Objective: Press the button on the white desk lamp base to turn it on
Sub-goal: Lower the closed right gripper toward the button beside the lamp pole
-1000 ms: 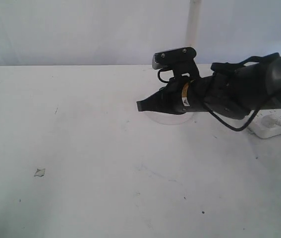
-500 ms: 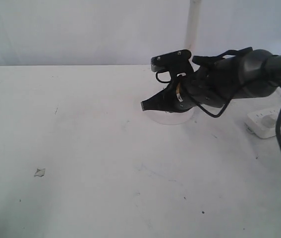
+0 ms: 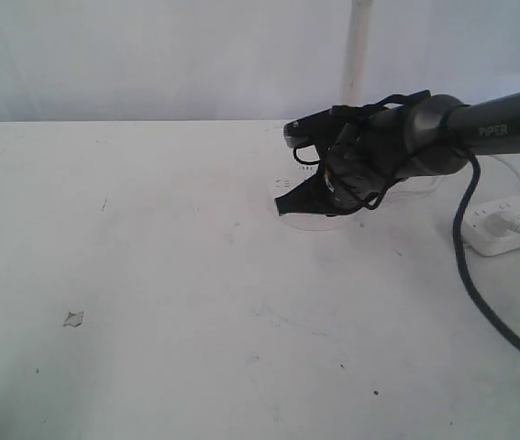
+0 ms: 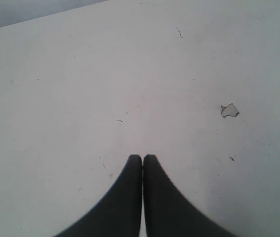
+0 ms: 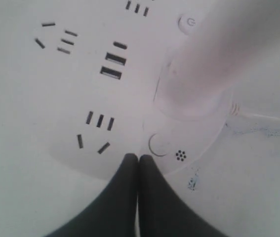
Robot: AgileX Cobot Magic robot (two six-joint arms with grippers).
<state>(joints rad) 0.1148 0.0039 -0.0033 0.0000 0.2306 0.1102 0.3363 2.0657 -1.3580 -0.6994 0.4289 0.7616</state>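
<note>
Right wrist view: right gripper (image 5: 138,159), closed and empty, hovers just beside the button (image 5: 158,144) on the lamp base (image 5: 56,98). Press judged outstanding.

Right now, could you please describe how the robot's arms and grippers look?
The right arm is a dark grey tube lettered PIPER in white, with a black cable hanging from it. Both the right gripper and left gripper have smooth black fingers tapering to narrow tips.

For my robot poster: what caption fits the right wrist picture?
Shut tool, tips right beside the faint round button on the lamp base.
</note>
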